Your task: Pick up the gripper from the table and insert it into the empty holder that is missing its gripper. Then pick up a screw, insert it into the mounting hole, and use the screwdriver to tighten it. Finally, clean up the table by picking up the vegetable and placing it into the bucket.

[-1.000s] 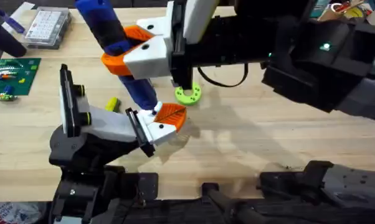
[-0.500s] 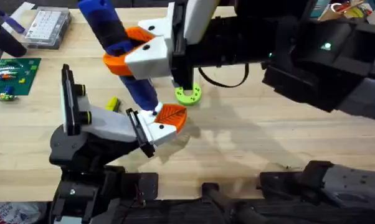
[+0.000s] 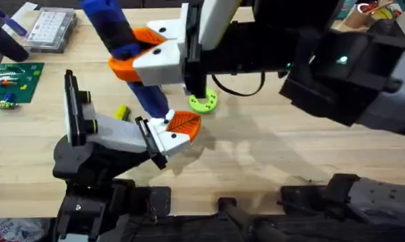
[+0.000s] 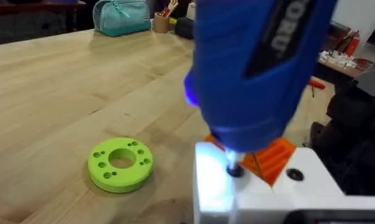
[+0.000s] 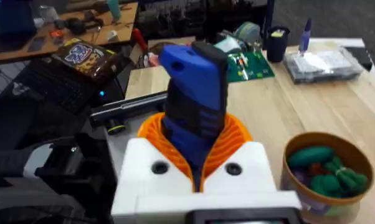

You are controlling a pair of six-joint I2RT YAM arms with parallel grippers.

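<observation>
My right gripper [image 3: 140, 55] reaches across the table and is shut on the blue screwdriver [image 3: 125, 47], its orange ribbed pads [image 5: 153, 132] clamped on both sides of the body [image 5: 194, 106]. The screwdriver slants down to the white holder [image 3: 167, 136] at the end of the left arm. Its lit tip [image 4: 234, 169] rests on the holder's top face [image 4: 262, 199]. The orange gripper [image 3: 184, 123] sits in the holder [image 4: 271, 158]. The screw is hidden under the tip. The bucket [image 5: 327, 165] holds green vegetables [image 5: 312, 155].
A lime-green disc [image 3: 203, 102] [image 4: 119, 163] lies just beyond the holder. A small yellow object [image 3: 120, 111] lies beside the left arm. At the far left are a clear parts box [image 3: 51, 28], a circuit board [image 3: 13, 82] and a marker [image 3: 11, 25].
The screwdriver stays on the holder with only a slight wobble at its top. The right arm's rear body has shifted a little.
</observation>
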